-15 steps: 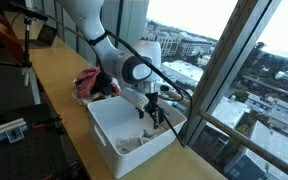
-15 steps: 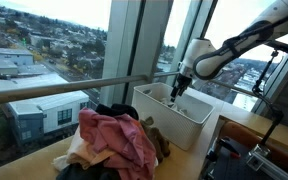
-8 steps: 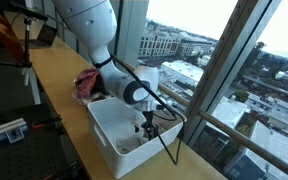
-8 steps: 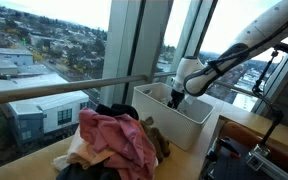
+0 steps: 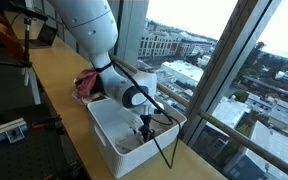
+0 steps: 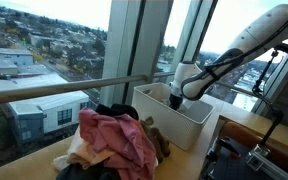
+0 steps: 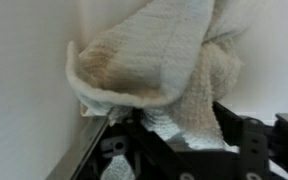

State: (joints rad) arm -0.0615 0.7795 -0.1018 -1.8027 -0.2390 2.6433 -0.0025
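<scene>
My gripper (image 5: pixel 144 127) is down inside a white plastic bin (image 5: pixel 106 137), close to its far wall. In an exterior view it dips below the bin's rim (image 6: pixel 176 97). In the wrist view the jaws (image 7: pixel 179 135) are closing on a cream terry towel (image 7: pixel 149 55), which bunches up against the bin's white inner wall (image 7: pixel 24 80). A little pale cloth (image 5: pixel 134 143) lies on the bin's floor beside the gripper.
A pile of clothes, pink on top with dark and tan pieces, lies next to the bin (image 6: pixel 119 140) and shows in both exterior views (image 5: pixel 94 84). The bin (image 6: pixel 169 122) stands on a wooden counter along a big window (image 5: pixel 214 60). A dark stand (image 5: pixel 24 60) is behind.
The gripper has moved down into the bin to the towel, from above the rim to near the bin's floor. The arm has bent lower.
</scene>
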